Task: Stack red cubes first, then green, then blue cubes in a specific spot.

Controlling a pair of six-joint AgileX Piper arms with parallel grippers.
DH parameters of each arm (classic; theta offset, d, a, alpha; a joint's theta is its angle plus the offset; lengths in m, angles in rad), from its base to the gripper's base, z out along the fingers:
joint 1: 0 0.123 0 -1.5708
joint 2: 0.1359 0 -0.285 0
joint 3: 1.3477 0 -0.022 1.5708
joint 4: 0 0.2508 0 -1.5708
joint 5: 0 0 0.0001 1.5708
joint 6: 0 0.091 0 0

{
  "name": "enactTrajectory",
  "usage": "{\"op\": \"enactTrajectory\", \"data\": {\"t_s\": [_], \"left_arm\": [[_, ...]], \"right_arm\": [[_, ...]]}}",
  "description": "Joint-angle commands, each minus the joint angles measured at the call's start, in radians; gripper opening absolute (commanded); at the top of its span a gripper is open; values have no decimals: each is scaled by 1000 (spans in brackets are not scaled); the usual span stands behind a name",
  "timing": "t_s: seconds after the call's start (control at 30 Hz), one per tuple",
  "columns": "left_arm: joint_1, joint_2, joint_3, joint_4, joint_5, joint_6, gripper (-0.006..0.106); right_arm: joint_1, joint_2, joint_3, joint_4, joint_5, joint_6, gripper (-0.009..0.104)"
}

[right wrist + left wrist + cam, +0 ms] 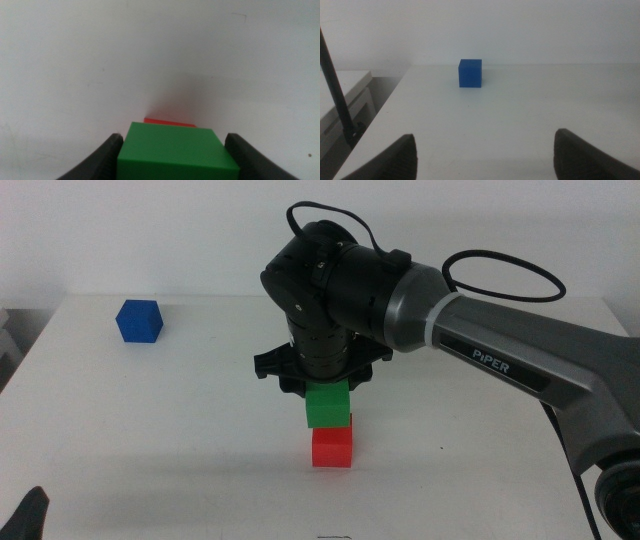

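The right gripper (327, 385) hangs over the table's middle, jaws against the green cube (328, 405). That cube is over the red cube (332, 447), though whether it rests on it is hard to judge. The blue cube (139, 321) rests far left. The left gripper (485, 155) waits near, jaws spread.

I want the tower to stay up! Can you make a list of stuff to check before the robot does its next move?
1. Red cube on the table as the base: ok.
2. Green cube over the red one: ok, but slightly offset to the left in the middle view.
3. Green fully resting on red, no gap: cannot tell.
4. Right pincer around the green cube, one jaw on each side: ok; whether it still squeezes: cannot tell.
5. Blue cube free at the far left, nothing on it: ok.
6. Left pincer open, facing the blue cube: ok.
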Motion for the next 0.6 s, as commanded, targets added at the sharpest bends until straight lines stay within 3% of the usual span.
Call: {"op": "enactTrajectory", "data": {"t_s": [0.0,0.33,0.57], "left_arm": [[-3,-17,-4,-4,-77,-12,94],[-3,-17,-4,-4,-77,-12,94],[-3,-17,-4,-4,-77,-12,94]], "right_arm": [[-16,-66,-24,-35,62,-9,-1],[-25,-35,-24,6,66,-7,-1],[-25,-26,-24,-7,64,25,-1]]}}
